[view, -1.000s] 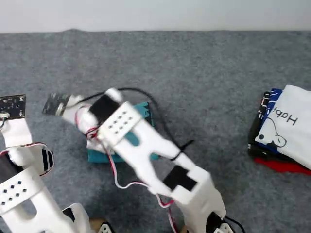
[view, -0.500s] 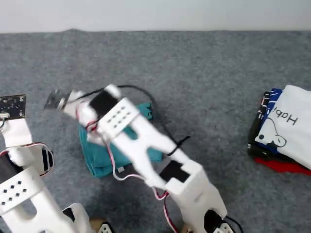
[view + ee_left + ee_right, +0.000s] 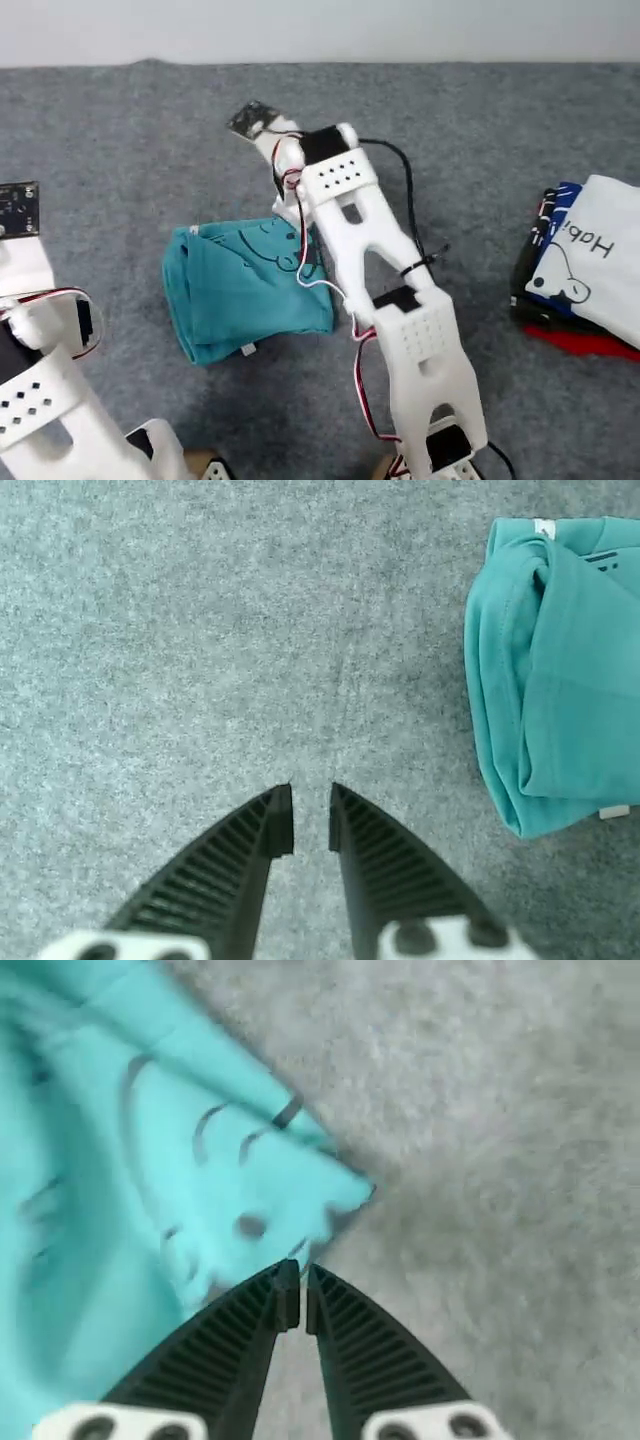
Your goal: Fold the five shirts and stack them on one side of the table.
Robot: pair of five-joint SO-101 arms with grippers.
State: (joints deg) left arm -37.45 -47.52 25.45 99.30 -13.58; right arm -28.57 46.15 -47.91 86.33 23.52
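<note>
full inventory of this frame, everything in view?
teal shirt: 1, teal with dark print, loosely folded, centre-left of table
shirt stack: 1 pile, white on top, blue, black and red edges below, at table's right edge
table: 1, grey felt-like cover
wall: white strip behind the table
left arm: 1, white, near-left corner
left gripper: black fingers slightly apart, over bare table beside the teal shirt
right arm: 1, white, stretched over the table's middle
right gripper: black fingers together, at the teal shirt's far corner
</note>
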